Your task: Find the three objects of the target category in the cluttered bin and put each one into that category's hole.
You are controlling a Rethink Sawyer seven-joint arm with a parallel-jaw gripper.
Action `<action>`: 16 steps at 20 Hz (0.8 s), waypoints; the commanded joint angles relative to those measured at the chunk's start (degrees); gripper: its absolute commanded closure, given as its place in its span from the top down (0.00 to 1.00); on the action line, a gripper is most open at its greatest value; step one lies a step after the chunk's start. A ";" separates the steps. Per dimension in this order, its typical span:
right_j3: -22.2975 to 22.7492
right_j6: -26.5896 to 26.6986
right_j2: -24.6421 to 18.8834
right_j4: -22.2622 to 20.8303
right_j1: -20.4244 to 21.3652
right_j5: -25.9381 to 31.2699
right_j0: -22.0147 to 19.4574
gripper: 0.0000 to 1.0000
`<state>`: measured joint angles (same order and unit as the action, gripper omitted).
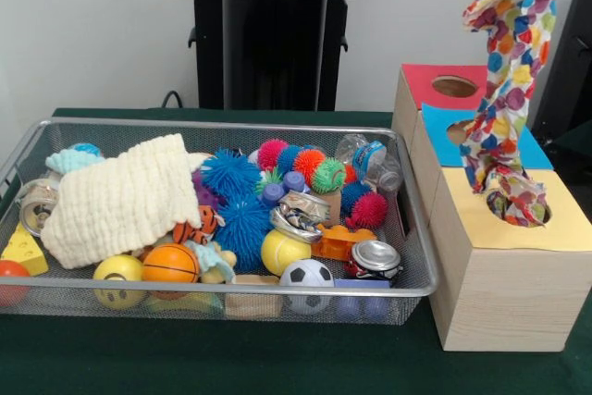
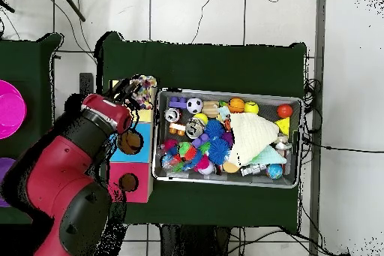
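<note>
Three holes top the wooden box; colourful cloth hangs into one, fingers' state unclear.

one mesh bin, three holes

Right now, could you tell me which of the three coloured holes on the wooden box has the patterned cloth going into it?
The yellow hole, at the end nearest the camera in the front view: the patterned cloth hangs down into it, while the blue hole and red hole stay open.

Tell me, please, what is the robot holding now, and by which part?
A colourful spotted cloth, held by its top end; its bottom end hangs into the yellow hole. The gripper itself is mostly outside the front view.
</note>
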<state>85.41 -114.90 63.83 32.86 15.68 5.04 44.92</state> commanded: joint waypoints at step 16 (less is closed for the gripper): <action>-3.03 -18.32 -0.07 8.40 -7.10 11.83 1.90 0.00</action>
<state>84.22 -114.90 66.50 36.93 12.79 7.34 46.20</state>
